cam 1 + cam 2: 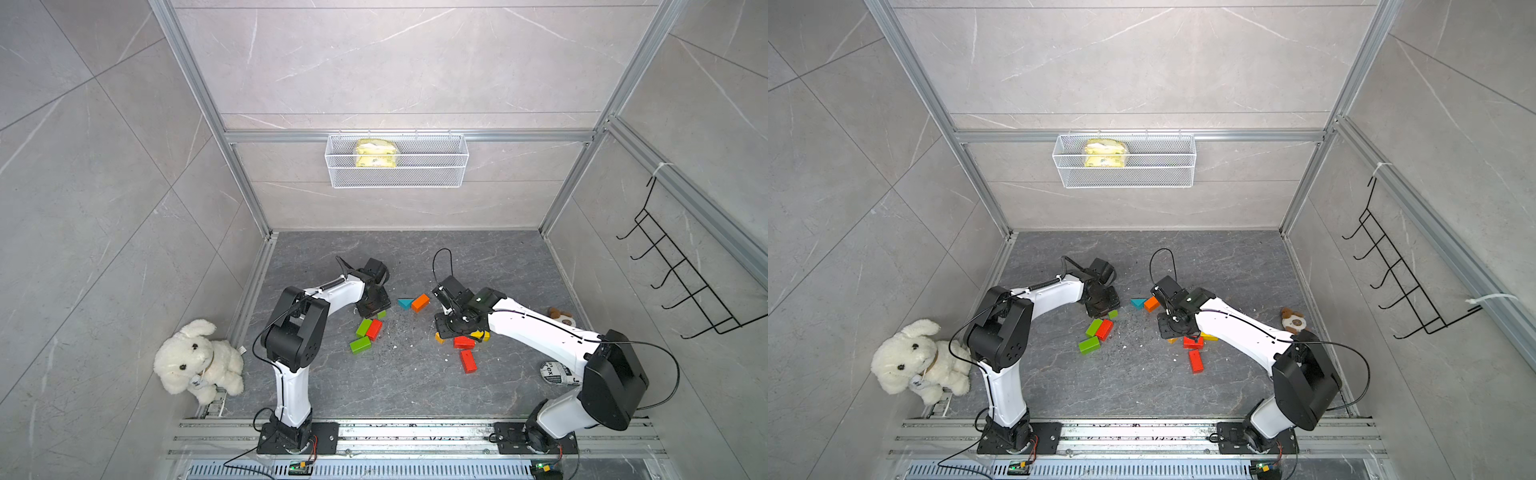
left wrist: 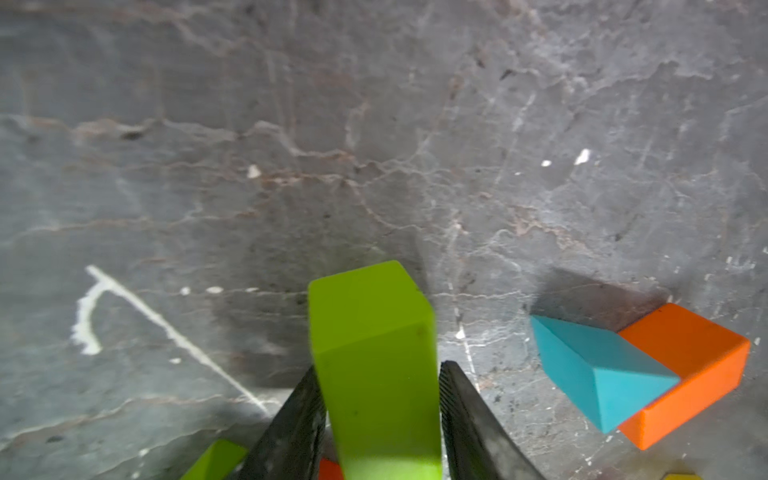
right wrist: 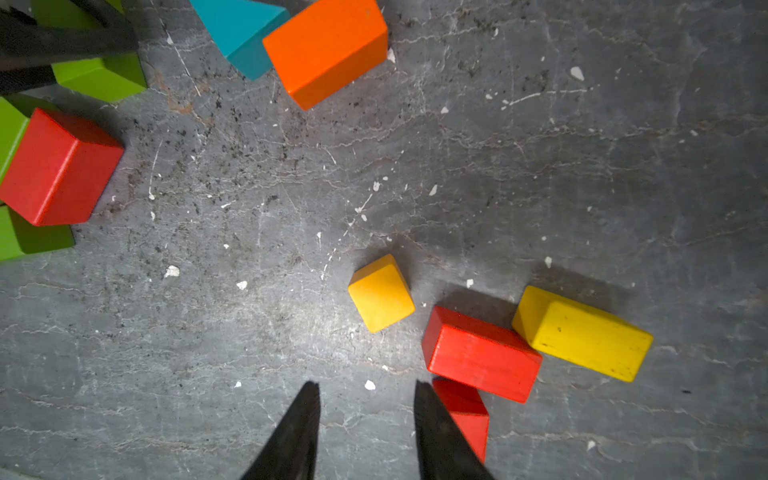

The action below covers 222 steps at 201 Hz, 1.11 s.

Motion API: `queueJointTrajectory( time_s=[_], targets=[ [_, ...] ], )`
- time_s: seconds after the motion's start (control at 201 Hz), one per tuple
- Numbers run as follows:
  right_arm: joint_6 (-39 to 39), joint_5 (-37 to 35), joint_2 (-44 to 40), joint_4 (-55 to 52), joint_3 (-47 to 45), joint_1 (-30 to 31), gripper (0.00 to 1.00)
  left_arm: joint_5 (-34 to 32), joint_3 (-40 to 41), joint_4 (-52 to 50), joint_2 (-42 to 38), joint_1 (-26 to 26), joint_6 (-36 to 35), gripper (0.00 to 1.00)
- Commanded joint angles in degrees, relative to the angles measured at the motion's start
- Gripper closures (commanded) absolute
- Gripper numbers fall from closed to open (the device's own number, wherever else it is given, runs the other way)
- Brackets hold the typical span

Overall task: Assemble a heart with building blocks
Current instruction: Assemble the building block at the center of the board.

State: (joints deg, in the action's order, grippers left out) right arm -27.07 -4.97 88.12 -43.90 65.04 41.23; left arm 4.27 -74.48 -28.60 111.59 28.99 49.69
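In the left wrist view my left gripper [image 2: 378, 368] is part open around a green block [image 2: 370, 324], one finger beside each long side. A teal triangle [image 1: 404, 303] touches an orange bar [image 1: 420, 302] just to its right. Below the left gripper lie two green bars [image 1: 363, 327] [image 1: 360, 345] and a red one [image 1: 374, 329]. My right gripper [image 3: 365, 383] is open over bare floor, next to an orange-yellow cube [image 3: 381, 293], two red bars [image 3: 482, 353] [image 3: 469, 411] and a yellow bar [image 3: 582, 332]. No heart shows; the building blocks lie in loose groups.
A white plush dog [image 1: 195, 361] sits at the left wall. A small brown plush [image 1: 559, 314] and a round printed object [image 1: 557, 372] lie behind the right arm. A wire basket [image 1: 397, 160] hangs on the back wall, a black hook rack [image 1: 681, 266] on the right.
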Motion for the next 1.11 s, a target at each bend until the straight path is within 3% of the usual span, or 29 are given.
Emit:
queueJointTrajectory(
  time_s=[0.0, 0.239, 0.403, 0.722, 1.1],
  targets=[
    [-1.4, -1.1, -1.7, 0.1, -1.0, 0.3, 0.60, 2.1, -2.1, 1.7, 1.0, 0.1, 2.0, 0.53],
    [-1.7, -1.0, -1.8, 0.3, -1.2, 0.3, 0.60, 2.1, -0.9, 1.6, -1.0, 0.5, 3.4, 0.48],
    [-1.8, -0.6, -1.6, 0.6, -0.7, 0.3, 0.60, -2.1, 3.1, 0.5, -6.5, 0.6, 3.9, 0.42],
    [-1.5, -0.6, -1.8, 0.3, -0.8, 0.3, 0.59, -6.5, 1.7, -2.4, -6.5, -0.3, 1.5, 0.47],
    [-1.5, -1.0, -3.7, -0.5, -1.6, 0.3, 0.59, -2.1, -1.5, -0.5, -1.0, -0.2, 2.0, 0.53]
  ],
)
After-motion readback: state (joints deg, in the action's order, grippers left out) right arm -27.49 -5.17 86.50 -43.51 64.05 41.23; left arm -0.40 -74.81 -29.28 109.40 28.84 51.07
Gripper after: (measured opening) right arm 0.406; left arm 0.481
